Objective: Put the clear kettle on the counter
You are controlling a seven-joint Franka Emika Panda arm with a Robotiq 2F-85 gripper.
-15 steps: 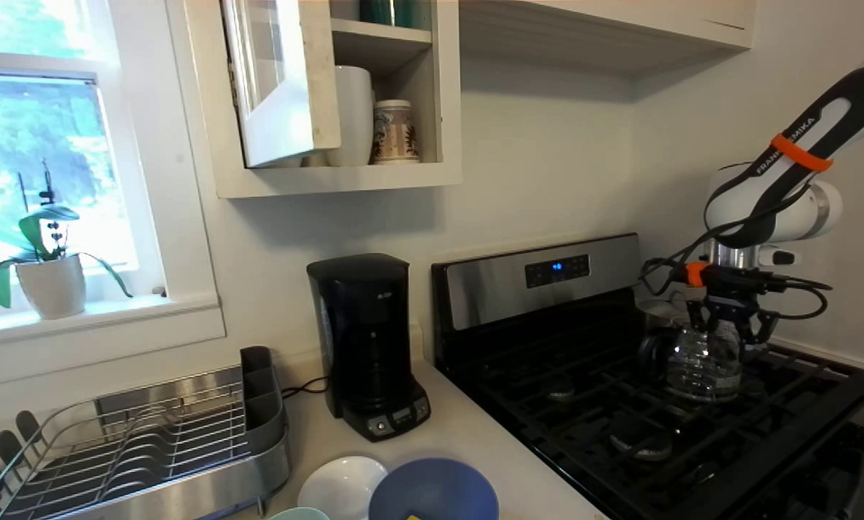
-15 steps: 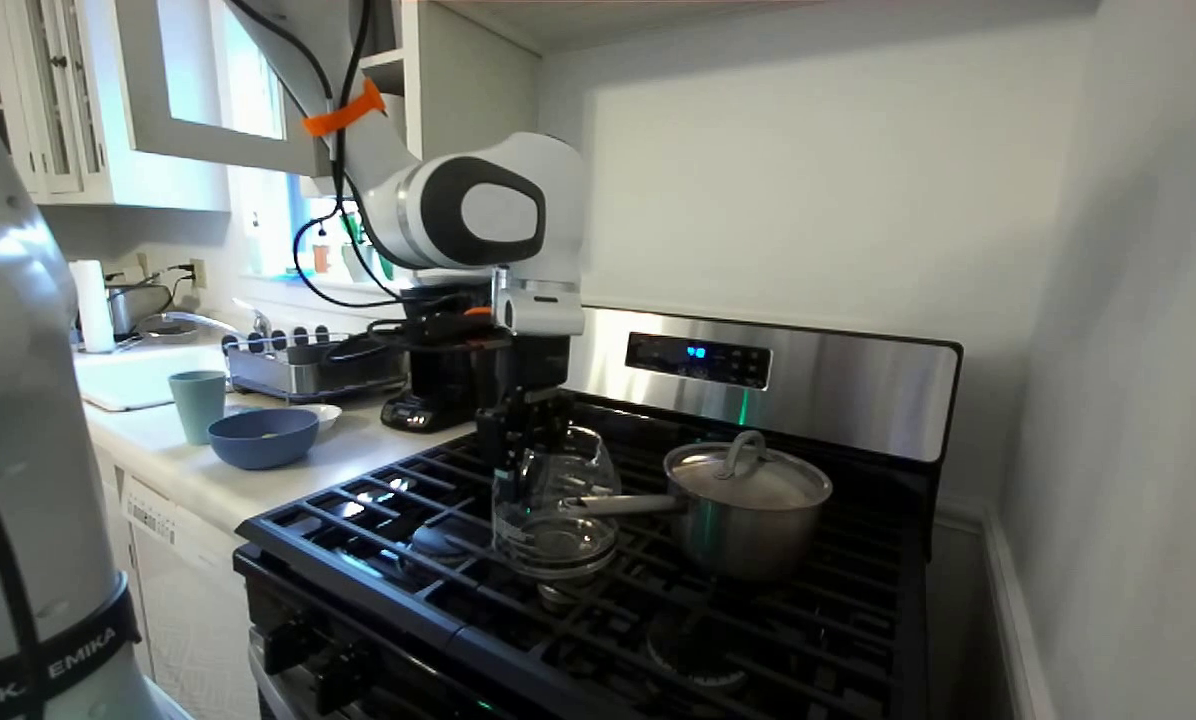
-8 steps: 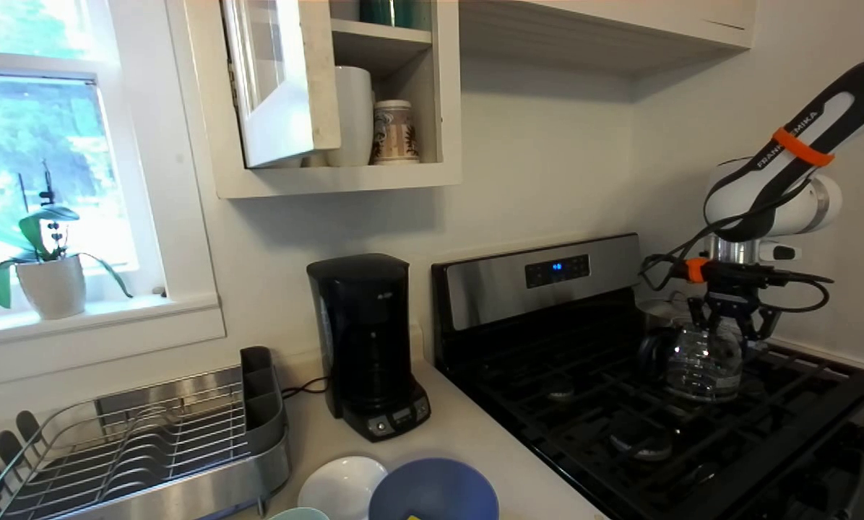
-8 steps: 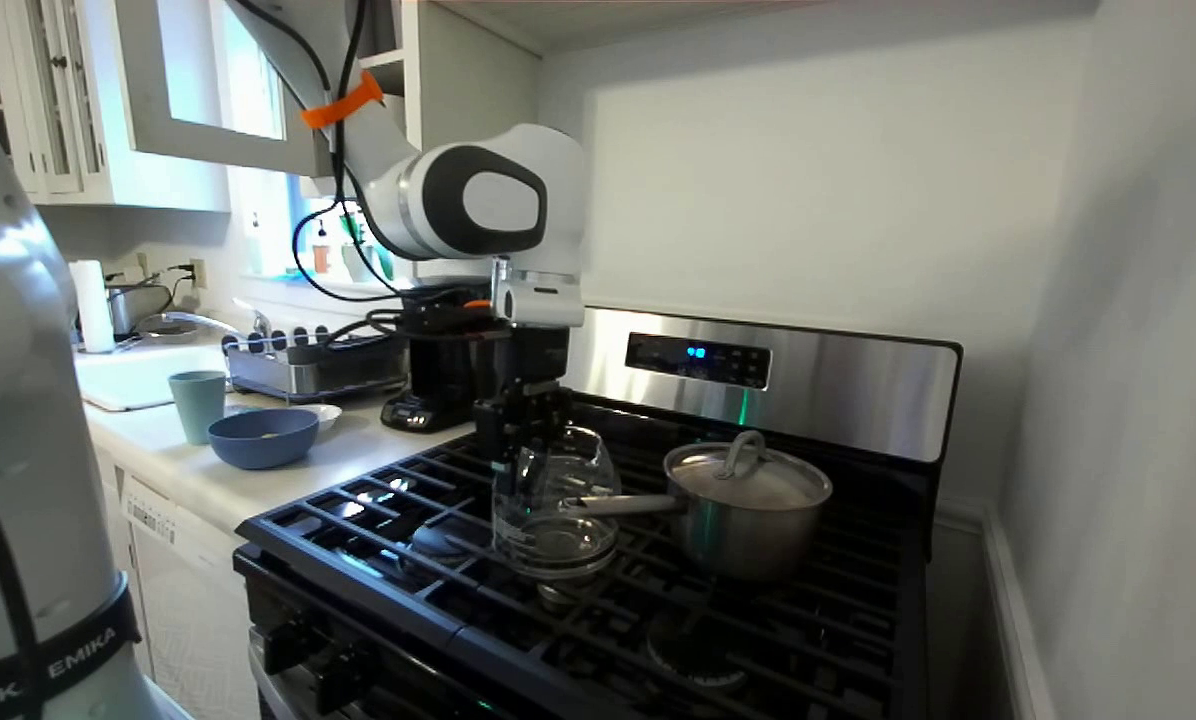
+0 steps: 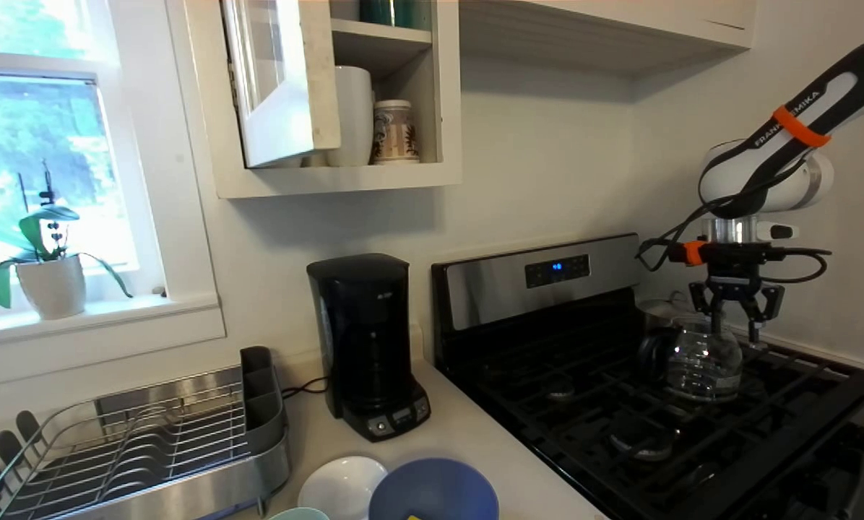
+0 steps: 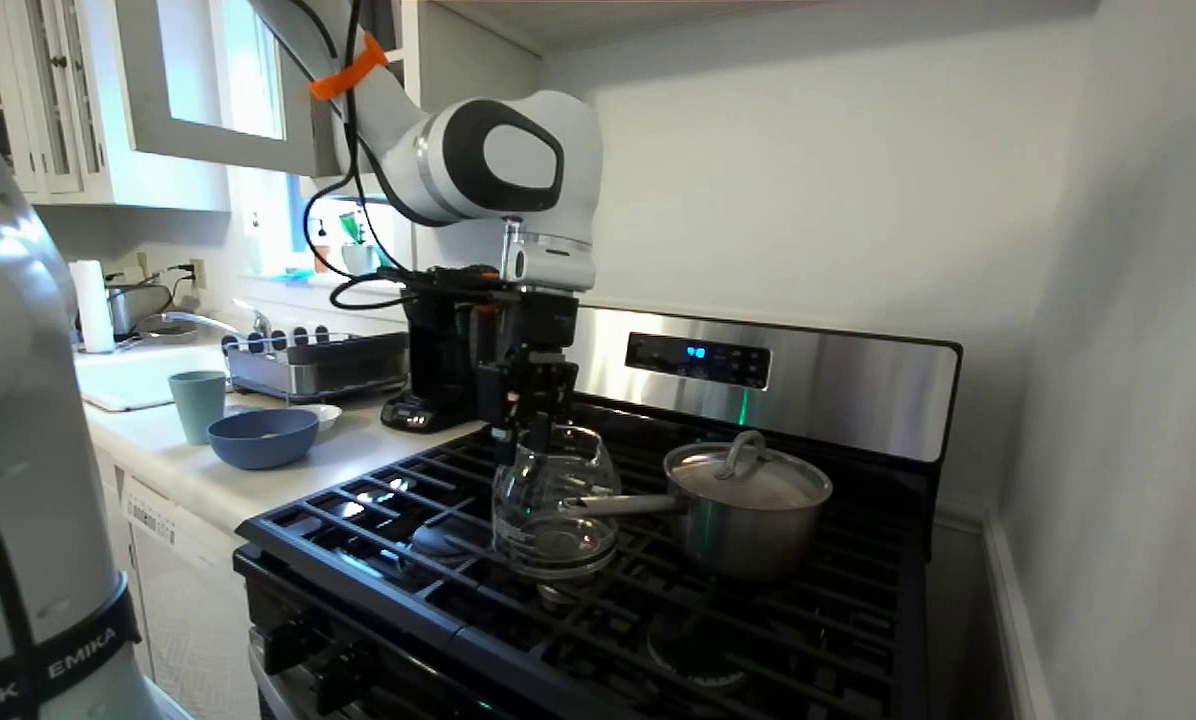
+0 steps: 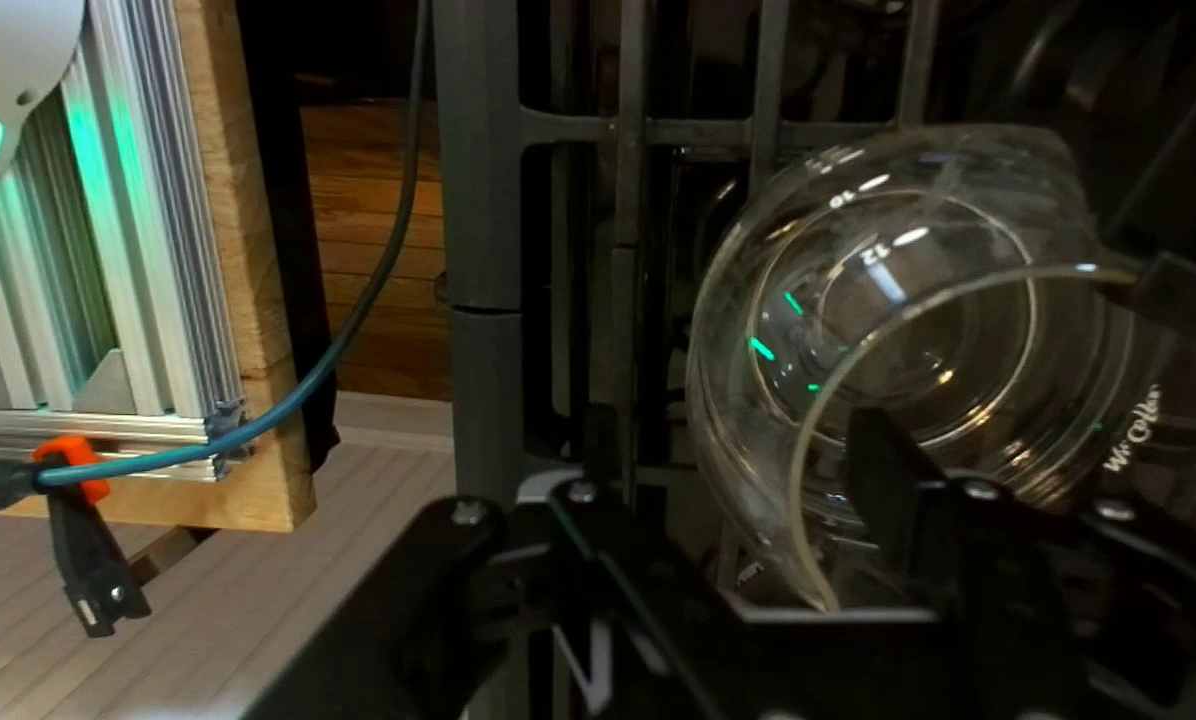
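The clear kettle (image 5: 705, 368) stands upright on the black stove grate, its dark handle at the left in that exterior view. It also shows in an exterior view (image 6: 555, 510) and, with its open round mouth, in the wrist view (image 7: 888, 330). No lid shows on it. My gripper (image 5: 736, 338) is open just over the kettle's rim, also in an exterior view (image 6: 522, 445). In the wrist view the gripper (image 7: 738, 430) has the rim line between its fingers, one over the mouth, one outside. The whitish counter (image 5: 468, 426) lies beside the stove, also in an exterior view (image 6: 368, 455).
A lidded steel pot (image 6: 748, 520) stands close to the kettle, its long handle reaching in front of it. A black coffee maker (image 5: 367, 339), blue bowl (image 5: 432, 491), white dish (image 5: 342, 484), green cup (image 6: 198, 405) and dish rack (image 5: 150, 440) are on the counter.
My gripper and arm have moved up, so the fingers sit higher against the kettle. The kettle has stayed in the same place on the grate.
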